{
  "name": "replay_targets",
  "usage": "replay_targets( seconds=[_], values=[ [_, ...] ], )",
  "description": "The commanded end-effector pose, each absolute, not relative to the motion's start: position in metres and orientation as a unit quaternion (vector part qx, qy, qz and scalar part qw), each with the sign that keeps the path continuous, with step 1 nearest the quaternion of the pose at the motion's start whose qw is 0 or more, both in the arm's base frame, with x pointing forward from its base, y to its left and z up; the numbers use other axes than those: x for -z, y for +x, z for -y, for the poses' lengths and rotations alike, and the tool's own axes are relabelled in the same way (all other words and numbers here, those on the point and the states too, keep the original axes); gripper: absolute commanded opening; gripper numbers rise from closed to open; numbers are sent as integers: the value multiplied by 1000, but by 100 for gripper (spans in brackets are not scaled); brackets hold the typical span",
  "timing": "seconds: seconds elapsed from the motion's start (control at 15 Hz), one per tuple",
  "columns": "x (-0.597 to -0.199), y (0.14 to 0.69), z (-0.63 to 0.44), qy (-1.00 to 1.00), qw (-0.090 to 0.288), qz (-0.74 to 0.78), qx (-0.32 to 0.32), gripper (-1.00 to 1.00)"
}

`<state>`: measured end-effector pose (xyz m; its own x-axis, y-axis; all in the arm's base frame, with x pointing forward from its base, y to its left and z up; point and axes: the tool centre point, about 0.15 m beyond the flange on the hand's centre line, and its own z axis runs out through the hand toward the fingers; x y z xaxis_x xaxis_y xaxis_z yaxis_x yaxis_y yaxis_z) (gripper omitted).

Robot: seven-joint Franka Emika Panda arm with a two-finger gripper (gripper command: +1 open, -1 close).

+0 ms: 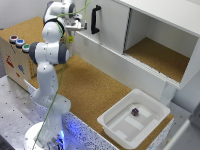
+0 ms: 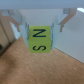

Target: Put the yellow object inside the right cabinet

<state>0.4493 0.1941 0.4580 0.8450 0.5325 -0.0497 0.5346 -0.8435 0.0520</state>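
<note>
The yellow object [image 2: 41, 40] is a small yellow block with black letters N and S on its face. It is held in my gripper, well above the cork surface, in front of a white wall. In the exterior view it is only a small yellow patch [image 1: 70, 38] under the hand. My gripper [image 2: 41, 31] is closed on the block, with one finger [image 2: 20, 24] pressing each side. In the exterior view the gripper [image 1: 75, 31] hangs at the back, left of the black-handled door. The right cabinet [image 1: 157, 57] stands open at the exterior view's right, with a cork floor.
A white door with a black vertical handle [image 1: 95, 20] is just beside the gripper. A cork-topped box with coloured buttons [image 1: 17, 42] stands at the exterior view's left. A white tub [image 1: 150, 127] holding a small dark object [image 1: 134, 112] sits near the front right.
</note>
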Motion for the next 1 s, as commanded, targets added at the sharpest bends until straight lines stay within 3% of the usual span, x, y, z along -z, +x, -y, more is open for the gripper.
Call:
replay_targets(
  seconds=[0.0, 0.47, 0.93],
  values=[
    [-453, 448, -45, 961, -58, -260, -74, -100],
    [-471, 515, 132, 971, -55, -186, -138, -100],
    [-484, 618, 260, 979, -59, -93, -170, -100]
  ],
)
